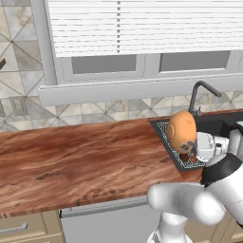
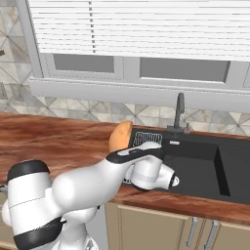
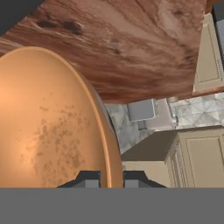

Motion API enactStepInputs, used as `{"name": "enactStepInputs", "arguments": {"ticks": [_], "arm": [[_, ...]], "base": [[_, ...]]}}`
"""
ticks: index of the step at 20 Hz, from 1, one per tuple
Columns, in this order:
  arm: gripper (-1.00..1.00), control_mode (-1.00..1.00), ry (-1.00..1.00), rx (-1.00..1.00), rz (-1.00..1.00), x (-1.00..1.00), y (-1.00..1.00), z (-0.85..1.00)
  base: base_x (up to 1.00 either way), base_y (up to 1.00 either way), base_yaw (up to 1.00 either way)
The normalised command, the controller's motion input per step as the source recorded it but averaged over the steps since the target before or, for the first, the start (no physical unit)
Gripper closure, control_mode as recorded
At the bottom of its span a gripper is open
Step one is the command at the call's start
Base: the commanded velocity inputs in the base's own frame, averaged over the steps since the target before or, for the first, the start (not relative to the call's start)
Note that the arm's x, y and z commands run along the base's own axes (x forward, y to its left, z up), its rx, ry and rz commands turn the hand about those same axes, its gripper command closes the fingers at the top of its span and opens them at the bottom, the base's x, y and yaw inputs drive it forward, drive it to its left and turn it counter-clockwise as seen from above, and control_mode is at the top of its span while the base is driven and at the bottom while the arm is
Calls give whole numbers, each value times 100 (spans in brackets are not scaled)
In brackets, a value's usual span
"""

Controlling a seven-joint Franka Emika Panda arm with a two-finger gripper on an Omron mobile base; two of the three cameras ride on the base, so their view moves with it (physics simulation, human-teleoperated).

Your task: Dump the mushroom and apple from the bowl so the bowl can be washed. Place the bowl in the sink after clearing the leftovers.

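Above the wooden counter's [image 1: 80, 156] edge, the shallow orange-tan bowl [image 1: 181, 131] is tipped on its side, its rim pinched between the closed dark fingertips of the gripper [image 3: 111, 178]. Just beside it lies the black recessed sink [image 2: 195, 163] with its dark curved faucet [image 2: 179, 111].

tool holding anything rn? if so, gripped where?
Yes: the tool is shut on the bowl, pinching its rim with one finger on each side. The bowl is tipped on edge.
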Motion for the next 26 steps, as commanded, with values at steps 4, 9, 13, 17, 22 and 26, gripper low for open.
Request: {"name": "enactStepInputs", "arguments": {"ticks": [4,9,13,17,22,26], "arm": [[100,-100,0,0,0,0,0,0],[100,-100,-13,-2,1,-2,28,7],[100,-100,-31,-21,6,-21,57,28],[100,-100,-30,-31,3,-20,57,40],[100,-100,-34,-42,1,-40,48,35],[100,-100,-31,-49,0,-35,51,24]], "base": [[0,0,0],[0,0,0],[0,0,0],[0,0,0],[0,0,0],[0,0,0]]}}
